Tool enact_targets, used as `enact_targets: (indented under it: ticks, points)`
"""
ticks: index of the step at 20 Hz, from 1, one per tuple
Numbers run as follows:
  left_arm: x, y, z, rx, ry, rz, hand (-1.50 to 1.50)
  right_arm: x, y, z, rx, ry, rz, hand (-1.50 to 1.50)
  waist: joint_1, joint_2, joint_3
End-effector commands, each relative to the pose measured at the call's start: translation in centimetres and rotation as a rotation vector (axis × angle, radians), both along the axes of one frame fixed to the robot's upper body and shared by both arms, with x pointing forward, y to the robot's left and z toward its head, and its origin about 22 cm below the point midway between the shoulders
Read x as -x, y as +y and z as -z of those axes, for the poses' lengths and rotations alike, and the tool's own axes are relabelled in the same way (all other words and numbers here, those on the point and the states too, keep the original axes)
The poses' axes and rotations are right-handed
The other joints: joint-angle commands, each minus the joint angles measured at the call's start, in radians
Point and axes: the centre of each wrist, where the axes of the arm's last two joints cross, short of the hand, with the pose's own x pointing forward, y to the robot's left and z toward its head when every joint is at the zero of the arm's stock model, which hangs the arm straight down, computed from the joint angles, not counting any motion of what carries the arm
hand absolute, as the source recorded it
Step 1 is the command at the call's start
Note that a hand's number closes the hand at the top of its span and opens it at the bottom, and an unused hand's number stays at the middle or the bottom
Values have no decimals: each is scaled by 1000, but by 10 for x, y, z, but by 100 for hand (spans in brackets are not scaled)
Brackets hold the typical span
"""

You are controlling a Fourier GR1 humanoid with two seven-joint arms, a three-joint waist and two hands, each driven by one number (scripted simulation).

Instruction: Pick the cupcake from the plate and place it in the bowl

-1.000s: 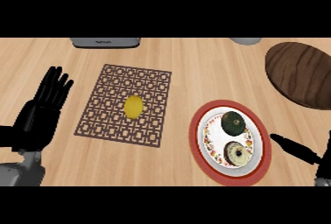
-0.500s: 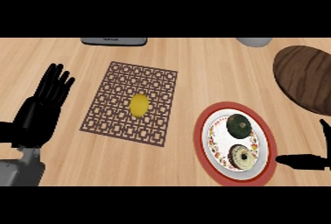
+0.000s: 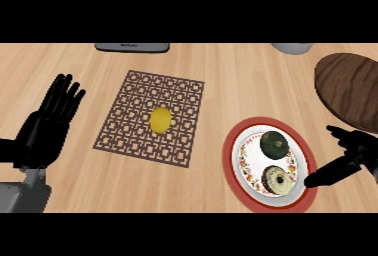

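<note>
A red-rimmed white plate (image 3: pixel 235 152) lies right of centre. On it the cupcake (image 3: pixel 279 180), brown-sided with a pale top, sits at the near side. A dark green round item (image 3: pixel 275 143) lies just beyond it. The brown wooden bowl (image 3: pixel 348 90) is at the far right, cut by the view's edge. My right hand (image 3: pixel 353 152) hovers at the plate's right rim, open, thumb pointing toward the cupcake without touching it. My left hand (image 3: pixel 46 130) rests open at the left edge, fingers up.
A brown lattice mat (image 3: pixel 129 125) lies in the middle with a yellow lemon (image 3: pixel 161 119) on it. A grey appliance edge (image 3: pixel 133 47) and a grey cup (image 3: pixel 291 48) sit along the far side. Bare wooden counter surrounds the mat.
My right hand has come further in from the right, and its fingers and thumb now sit by the plate's right rim. The left hand has stayed put.
</note>
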Motion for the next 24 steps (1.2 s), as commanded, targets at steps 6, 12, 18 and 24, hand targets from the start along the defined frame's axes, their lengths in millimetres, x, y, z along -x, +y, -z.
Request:
enact_targets:
  ticks: [6,12,18,24]
  points:
    - [7,-1,-3,-9,10,-11,0,-26,43,-28,-21,164,37,-150,-26,-8,4]
    - [6,5,1,10,-10,-41,0,-10,67,-19,-26,149,45,-150,-39,-10,3]
    - [5,6,5,14,18,-44,0,-3,67,3,76,58,66,-150,-39,-8,4]
    - [4,7,6,6,19,-46,0,27,77,26,106,36,24,-150,-52,-9,4]
